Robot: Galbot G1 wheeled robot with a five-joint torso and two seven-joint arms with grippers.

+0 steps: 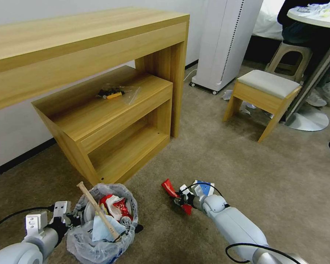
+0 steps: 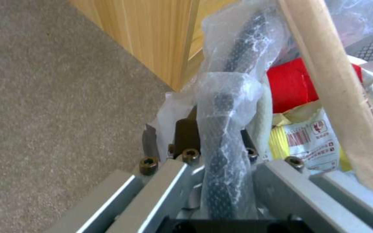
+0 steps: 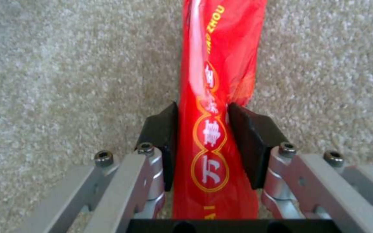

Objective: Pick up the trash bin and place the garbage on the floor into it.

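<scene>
Between the right gripper's (image 3: 203, 142) dark pads a red wrapper (image 3: 214, 97) pinched flat, low over the floor (image 3: 65, 81), left gripper (image 2: 214, 139) clamped on the bagged rim of the trash bin (image 1: 102, 220), inside it a wooden stick (image 1: 98, 211), red wrappers, perhaps a light-blue mask.

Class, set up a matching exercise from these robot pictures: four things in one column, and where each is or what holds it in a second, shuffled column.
Things:
1. red wrapper
2. wooden stick
3. trash bin
4. clear bag with a yellow tool

Places:
A. on the low wooden shelf
B. rim gripped by the left gripper
C. between the fingers of the right gripper, over the carpet
D. leaning out of the bin

Pairs: 1-C, 2-D, 3-B, 4-A
</scene>
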